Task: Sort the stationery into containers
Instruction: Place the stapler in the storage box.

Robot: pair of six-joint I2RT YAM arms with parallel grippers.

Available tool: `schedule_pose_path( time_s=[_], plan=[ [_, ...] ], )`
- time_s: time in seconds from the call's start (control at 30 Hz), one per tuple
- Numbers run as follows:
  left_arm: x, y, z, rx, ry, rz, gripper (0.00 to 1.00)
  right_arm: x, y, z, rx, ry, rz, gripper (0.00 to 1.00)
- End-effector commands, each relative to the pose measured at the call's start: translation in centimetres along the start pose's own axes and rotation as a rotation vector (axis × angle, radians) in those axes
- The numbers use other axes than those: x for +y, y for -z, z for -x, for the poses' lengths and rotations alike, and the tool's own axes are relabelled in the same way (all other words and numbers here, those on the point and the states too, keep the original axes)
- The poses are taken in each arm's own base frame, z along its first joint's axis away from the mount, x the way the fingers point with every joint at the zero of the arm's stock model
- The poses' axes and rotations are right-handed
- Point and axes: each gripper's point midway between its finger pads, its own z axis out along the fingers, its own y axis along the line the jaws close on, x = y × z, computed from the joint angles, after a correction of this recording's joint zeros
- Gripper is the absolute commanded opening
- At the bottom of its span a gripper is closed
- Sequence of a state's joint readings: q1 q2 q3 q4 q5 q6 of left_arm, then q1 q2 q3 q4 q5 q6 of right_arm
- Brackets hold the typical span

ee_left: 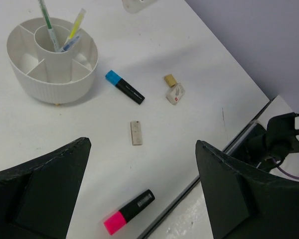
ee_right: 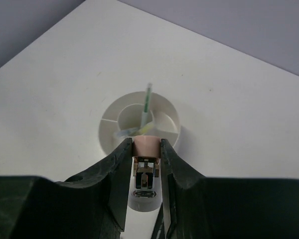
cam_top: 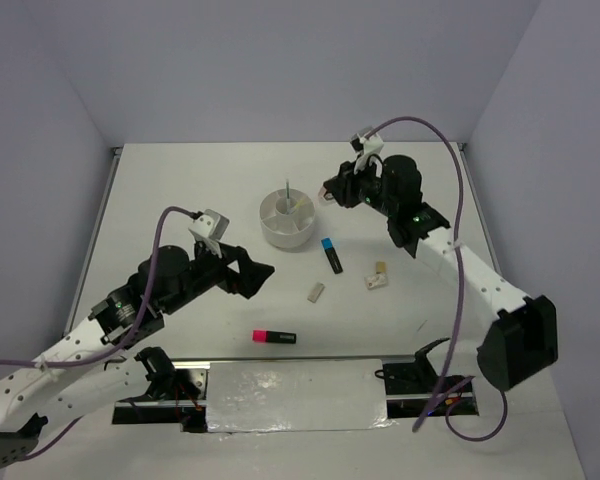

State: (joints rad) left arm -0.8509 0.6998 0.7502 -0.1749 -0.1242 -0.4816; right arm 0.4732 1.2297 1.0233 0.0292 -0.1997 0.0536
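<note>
We see left gripper wide open, empty, near-left. Pink highlighter, grey eraser, blue highlighter lie near side of white cup, pens in its centre. Right gripper pinches pink-topped piece, maybe sharpener, right of cup.

We saw a white table with pale walls around it. A shiny plate lay along its near edge.

Cup with pens; pink-topped piece in right hand; highlighters, erasers loose
</note>
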Motion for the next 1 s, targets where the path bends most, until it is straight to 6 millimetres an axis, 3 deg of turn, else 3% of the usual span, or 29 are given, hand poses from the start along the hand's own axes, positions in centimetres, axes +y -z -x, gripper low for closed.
schedule_pose_path(
  time_s=[0.0,0.03,0.07,0.13,0.17,0.2,0.23,0.27,0.33,0.47,0.57,0.97],
  plan=[
    [-0.3,2.4,-0.6,0.113,0.020,0.012,1.00,-0.7,-2.1,4.2,-0.103,0.104,0.156,0.00],
    [-0.4,2.9,-0.6,0.120,0.016,0.008,0.99,-1.1,-2.5,4.7,-0.121,0.115,0.177,0.00],
    [-0.3,3.4,-0.7,0.125,0.015,0.012,0.99,-2.6,-3.6,3.8,-0.103,0.111,0.178,0.00],
    [0.1,5.1,-0.6,0.127,0.008,0.019,1.00,-2.8,-4.6,4.9,-0.110,0.130,0.229,0.00],
    [0.1,5.7,-0.6,0.127,0.000,0.017,0.99,-4.1,-5.8,3.8,-0.076,0.111,0.234,0.00],
    [0.2,6.6,-0.4,0.108,-0.019,0.007,0.99,-3.9,-6.1,4.8,-0.084,0.117,0.272,0.00],
    [0.4,7.2,-0.7,0.114,-0.032,0.009,0.99,-4.2,-6.6,4.9,-0.078,0.113,0.287,0.00],
    [0.7,7.4,-1.1,0.112,-0.039,0.008,0.99,-5.2,-7.7,3.5,-0.046,0.088,0.298,0.00],
    [0.3,8.4,-0.5,0.054,-0.032,-0.030,0.99,-5.2,-8.5,4.2,-0.041,0.074,0.352,0.00],
    [-0.9,8.9,0.1,0.003,-0.036,-0.110,0.99,-6.3,-11.3,2.0,0.025,0.029,0.381,0.00],
    [-1.3,8.9,-0.2,0.011,-0.036,-0.138,0.99,-6.5,-12.2,1.4,0.024,0.003,0.406,0.00],
    [-1.8,9.4,0.0,-0.015,-0.025,-0.168,0.99,-6.2,-14.0,-2.2,0.085,-0.103,0.443,0.00]
  ],
)
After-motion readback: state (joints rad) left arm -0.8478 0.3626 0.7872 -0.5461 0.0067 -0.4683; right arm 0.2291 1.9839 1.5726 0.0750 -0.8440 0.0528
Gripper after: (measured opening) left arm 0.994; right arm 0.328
